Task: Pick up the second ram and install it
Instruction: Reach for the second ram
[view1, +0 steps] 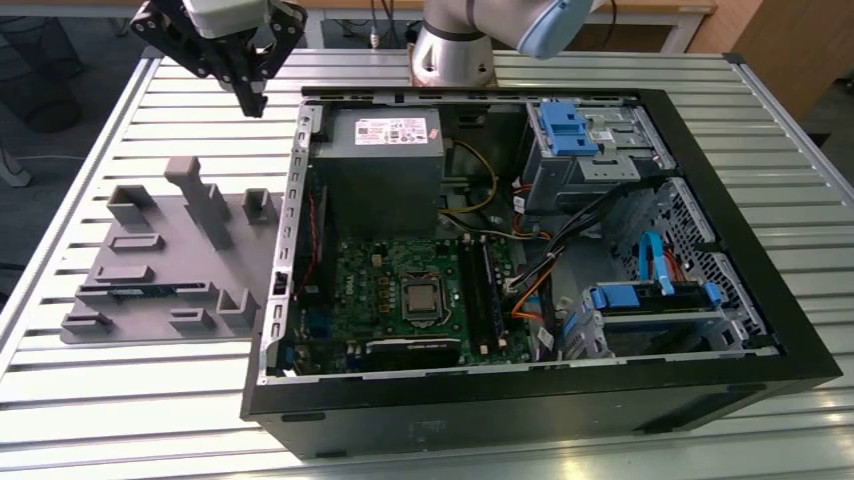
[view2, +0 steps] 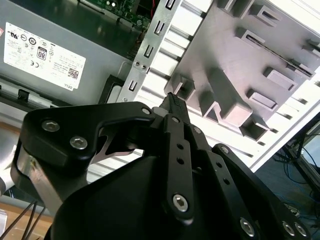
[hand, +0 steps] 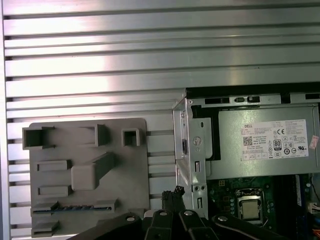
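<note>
The second ram (view1: 140, 290) is a thin blue-green stick standing on edge in a slot of the grey holder tray (view1: 174, 235), left of the open computer case in the exterior view. The first wrist view shows the ram (hand: 75, 207) as a dark strip in the tray (hand: 87, 145). My gripper (view1: 251, 103) hangs well above the table beyond the tray's far end, near the case's back left corner, apart from the ram. Its fingers are shut together with nothing between them, as seen in both wrist views (view2: 172, 100) (hand: 175, 192). The green motherboard (view1: 387, 285) carries long black slot strips (view1: 478, 290).
The open black case (view1: 534, 400) holds a grey power supply (view1: 378, 150), blue-tabbed drive cages (view1: 587, 135) and loose cables (view1: 534, 260). The slatted metal table (view1: 134, 400) lies around it. The arm's base (view1: 451, 60) stands behind the case.
</note>
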